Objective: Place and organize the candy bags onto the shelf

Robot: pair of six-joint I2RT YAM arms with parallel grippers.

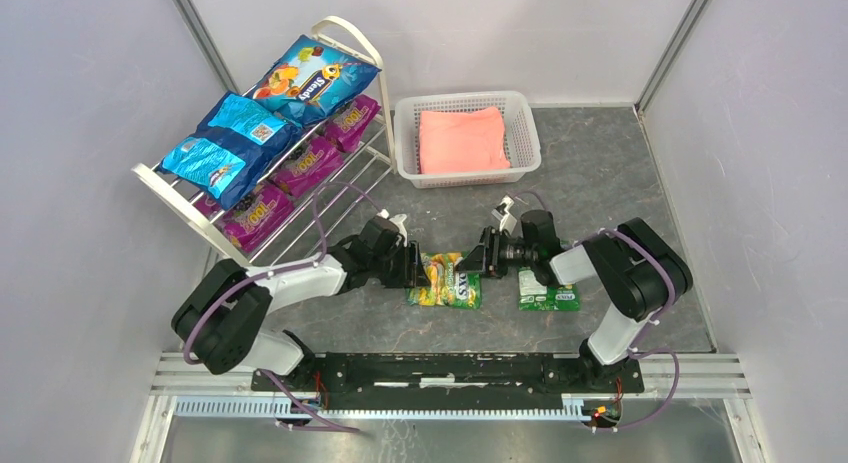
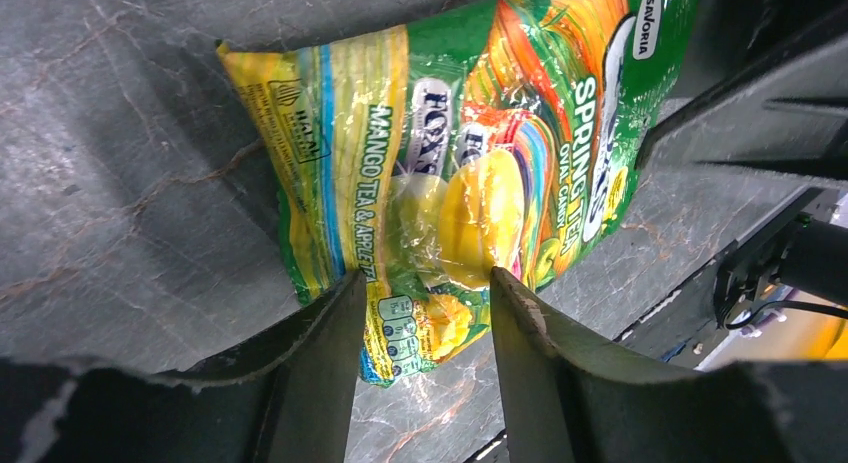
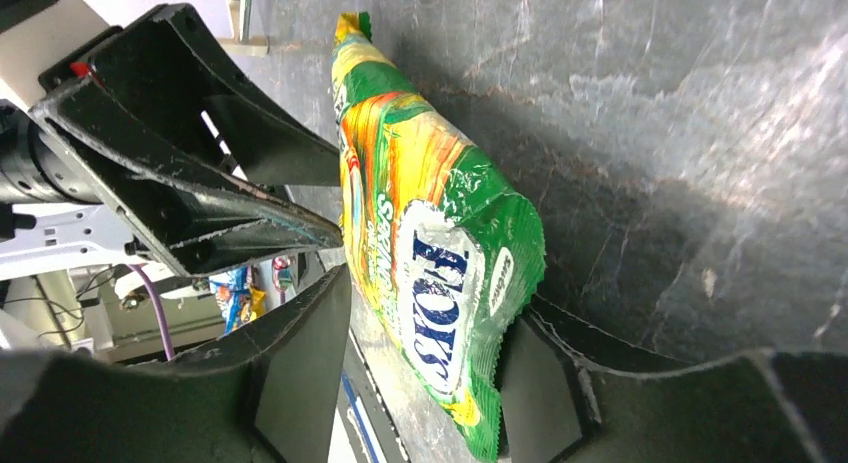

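On my left wrist cam, the left gripper (image 2: 422,275) has its two dark fingers (image 2: 310,373) on either side of the near end of a green-and-yellow candy bag (image 2: 470,133), both touching the plastic. The print reads Fox's Spring Tea, mango and apple. The bag throws a shadow on the grey veined table (image 2: 120,183). Black parts of the right arm (image 2: 750,113) crowd its far end.
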